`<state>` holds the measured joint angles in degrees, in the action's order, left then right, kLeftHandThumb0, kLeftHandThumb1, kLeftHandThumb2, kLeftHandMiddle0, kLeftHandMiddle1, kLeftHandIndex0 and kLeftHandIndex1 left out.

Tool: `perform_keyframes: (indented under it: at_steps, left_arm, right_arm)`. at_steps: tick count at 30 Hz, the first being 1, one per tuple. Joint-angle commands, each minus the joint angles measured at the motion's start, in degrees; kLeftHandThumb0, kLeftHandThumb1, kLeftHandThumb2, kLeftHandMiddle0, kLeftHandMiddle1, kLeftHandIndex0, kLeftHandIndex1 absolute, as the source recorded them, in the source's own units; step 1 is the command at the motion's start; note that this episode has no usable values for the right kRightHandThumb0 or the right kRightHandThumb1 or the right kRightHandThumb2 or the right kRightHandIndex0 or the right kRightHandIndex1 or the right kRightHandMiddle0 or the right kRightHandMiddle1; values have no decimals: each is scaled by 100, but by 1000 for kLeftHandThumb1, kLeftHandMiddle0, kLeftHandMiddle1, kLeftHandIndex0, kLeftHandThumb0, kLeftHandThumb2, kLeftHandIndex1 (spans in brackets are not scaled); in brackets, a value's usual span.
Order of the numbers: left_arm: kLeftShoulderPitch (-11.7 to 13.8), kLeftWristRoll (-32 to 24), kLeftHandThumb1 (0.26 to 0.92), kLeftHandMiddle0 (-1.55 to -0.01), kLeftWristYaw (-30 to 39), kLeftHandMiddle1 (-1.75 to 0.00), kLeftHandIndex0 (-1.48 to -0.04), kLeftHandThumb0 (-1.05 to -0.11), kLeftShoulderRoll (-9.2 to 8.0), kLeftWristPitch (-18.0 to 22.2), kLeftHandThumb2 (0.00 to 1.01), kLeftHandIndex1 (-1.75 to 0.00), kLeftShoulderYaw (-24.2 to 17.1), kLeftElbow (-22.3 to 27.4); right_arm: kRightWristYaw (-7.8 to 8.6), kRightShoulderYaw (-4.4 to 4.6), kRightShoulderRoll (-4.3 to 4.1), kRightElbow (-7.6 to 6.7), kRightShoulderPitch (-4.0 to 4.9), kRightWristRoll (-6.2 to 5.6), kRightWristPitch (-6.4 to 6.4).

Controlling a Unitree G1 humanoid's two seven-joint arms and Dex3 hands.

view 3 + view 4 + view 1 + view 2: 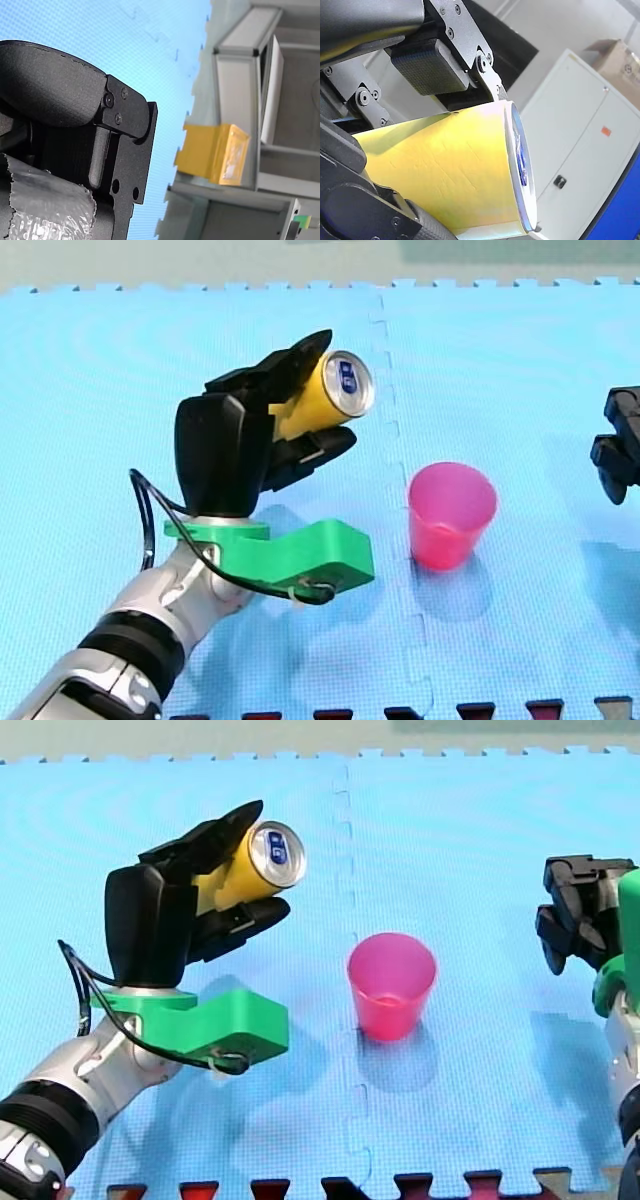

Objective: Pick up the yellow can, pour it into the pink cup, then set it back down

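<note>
Yellow aluminium can with silver lid (325, 395) is held off the blue foam mat (520, 370), tipped near-horizontal, lid toward the upright pink plastic cup (452, 515) but left of it. Left hand (230, 450) is clamped round the can. Probably pre-pour: next move needs the lid over the cup and more tilt. Right hand (580, 915) is at the mat's right edge, state unclear.

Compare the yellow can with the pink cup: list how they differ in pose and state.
Pose: the yellow can is tipped well over, while the pink cup stands upright. State: the left hand grips the can above the blue mat; the cup sits on the mat, untouched. The right hand is at the mat's right edge. Both are round drink containers.
</note>
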<state>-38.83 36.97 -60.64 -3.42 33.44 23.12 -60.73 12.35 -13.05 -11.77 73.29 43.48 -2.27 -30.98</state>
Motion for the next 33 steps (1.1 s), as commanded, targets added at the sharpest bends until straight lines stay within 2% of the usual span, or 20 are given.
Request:
perform_keyframes:
  at_steps: [1, 7, 11, 13, 17, 24, 33]
  left_arm:
    - [51, -76, 813, -1337, 67, -51, -1191, -386, -13, 80, 6, -4, -78, 57]
    - [217, -496, 825, -1330, 679, -38, -1181, -389, 36, 306, 6, 0, -349, 174]
    - [509, -1462, 847, -1310, 1843, -24, -1166, -399, 248, 565, 11, -1, -810, 431]
    - [631, -1763, 852, -1308, 2186, -23, -1166, -405, 304, 625, 11, -1, -953, 541]
    - [766, -1883, 857, -1310, 2414, -22, -1168, -406, 314, 676, 7, -2, -1073, 623]
    - [1022, -2153, 862, -1298, 2828, -14, -1165, -404, 471, 1050, 4, 0, -1398, 571]
    - [1225, -2567, 864, -1290, 3550, -7, -1151, -395, 608, 1139, 1, 0, -1752, 619]
  right_arm:
    - [19, -12, -34, -26, 2, -31, 37]
    - [72, -6, -51, -43, 11, -35, 129]
    - [81, -8, -57, -53, 4, -38, 141]
    - [82, -7, -59, -57, 0, -35, 145]
    - [100, -16, -68, -59, -8, -45, 147]
    - [123, -5, -90, -66, -27, -55, 136]
    - [132, -1, -104, -62, -29, -77, 122]
